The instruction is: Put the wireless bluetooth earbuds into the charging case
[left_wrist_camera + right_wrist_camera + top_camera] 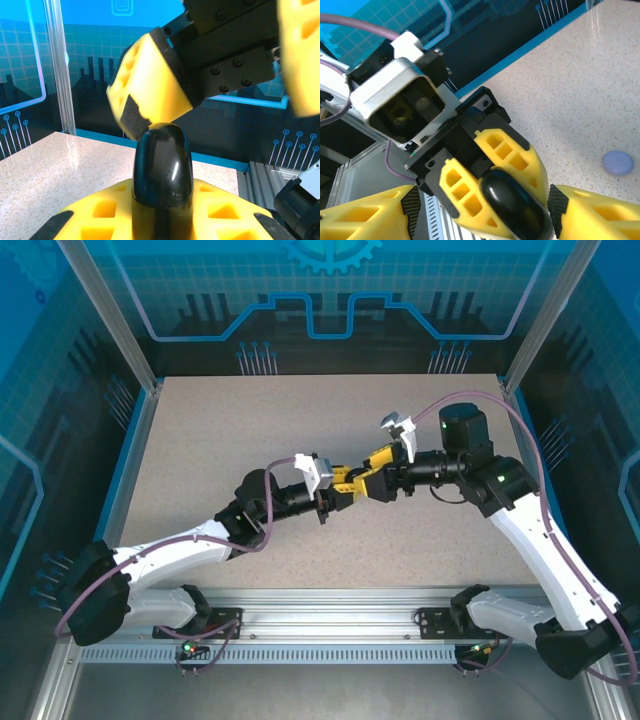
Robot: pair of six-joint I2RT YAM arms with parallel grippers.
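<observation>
Both arms reach in over the middle of the table [250, 430], hands nose to nose. The left hand [348, 487] is clamped tight on a glossy black piece [161, 165]; I cannot tell whether it is a case or an earbud. The right hand [374, 476] stands partly open, its fingers [592, 215] straddling that piece, and a lavender round piece [617, 163] lies on the table.

The left gripper [161, 212] clamps a glossy black case [162, 160] between its yellow fingers. The case stands upright, its rounded top rising clear of them. Just above the case the right gripper [215, 112] has its jaws apart: one yellow finger [150, 85] with a black pad sits right at the case's top, touching or not is unclear, and the other is far to the case's right. Left of the case lies the speckled table [60, 165], with a metal post [60, 65] beyond.
</observation>
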